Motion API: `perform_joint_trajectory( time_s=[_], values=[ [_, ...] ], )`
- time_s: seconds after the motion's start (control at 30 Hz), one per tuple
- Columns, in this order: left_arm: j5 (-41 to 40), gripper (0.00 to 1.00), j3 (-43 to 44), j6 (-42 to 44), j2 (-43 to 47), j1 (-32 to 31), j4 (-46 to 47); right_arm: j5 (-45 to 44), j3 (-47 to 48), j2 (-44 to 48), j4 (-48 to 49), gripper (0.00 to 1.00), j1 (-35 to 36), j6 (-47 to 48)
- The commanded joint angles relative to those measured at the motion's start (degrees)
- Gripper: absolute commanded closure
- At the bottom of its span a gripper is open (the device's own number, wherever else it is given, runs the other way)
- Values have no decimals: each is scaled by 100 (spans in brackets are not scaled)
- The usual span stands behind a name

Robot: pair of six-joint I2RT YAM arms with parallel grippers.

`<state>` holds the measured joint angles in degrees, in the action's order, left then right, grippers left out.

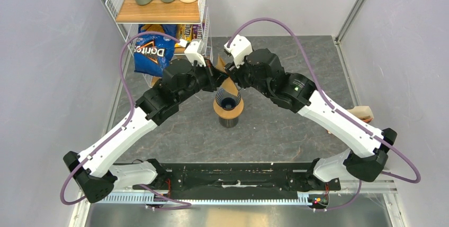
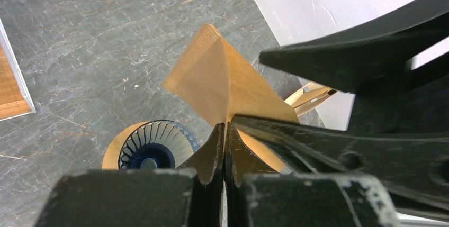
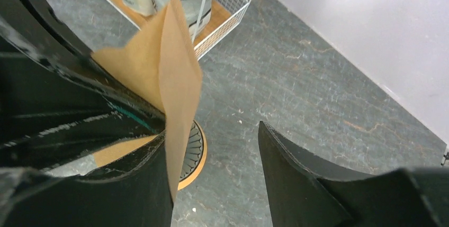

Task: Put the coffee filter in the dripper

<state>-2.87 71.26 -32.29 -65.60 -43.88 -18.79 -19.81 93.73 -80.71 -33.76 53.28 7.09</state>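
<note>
The coffee filter (image 2: 222, 79), a light-brown folded paper piece, is pinched in my left gripper (image 2: 226, 132), whose jaws are shut on its lower edge. It hangs above and a little behind the dripper (image 1: 229, 101), a dark blue ribbed cone seated in a tan wooden ring (image 1: 229, 112) on a dark cup. My right gripper (image 3: 214, 137) is open; the filter (image 3: 164, 73) lies against the inner side of its left finger (image 3: 143, 184), and the other finger stands apart. The dripper also shows in the left wrist view (image 2: 153, 145) and, half hidden, in the right wrist view (image 3: 193, 147).
A wire shelf (image 1: 119, 5) with bottles and a blue Doritos bag (image 1: 153, 52) stands at the back left, close behind the left arm. An orange-and-white holder (image 1: 362, 113) lies at the right, beside the right arm. Grey walls close in both sides.
</note>
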Motion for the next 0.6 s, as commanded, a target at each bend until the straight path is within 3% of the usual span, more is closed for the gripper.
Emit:
perform_joint_trajectory(
  time_s=[0.0,0.07,0.27,0.37,0.4,0.5,0.57],
  values=[
    [-49,98,283,251,-20,-32,189,219,-201,60,-61,39,-63,-45],
    [28,98,274,240,-38,-42,204,251,-230,71,-48,43,-69,-59],
    [208,98,177,192,14,-99,223,176,-211,64,61,66,-257,-124],
    [261,98,118,178,46,-103,286,364,-214,94,90,89,-326,-173],
    [336,93,108,245,65,-103,314,441,-223,114,84,99,-335,-186],
    [734,60,160,602,197,-91,389,697,-317,240,97,100,-393,-191],
    [1038,46,282,935,319,-51,339,922,-411,374,101,100,-497,-199]
  ],
)
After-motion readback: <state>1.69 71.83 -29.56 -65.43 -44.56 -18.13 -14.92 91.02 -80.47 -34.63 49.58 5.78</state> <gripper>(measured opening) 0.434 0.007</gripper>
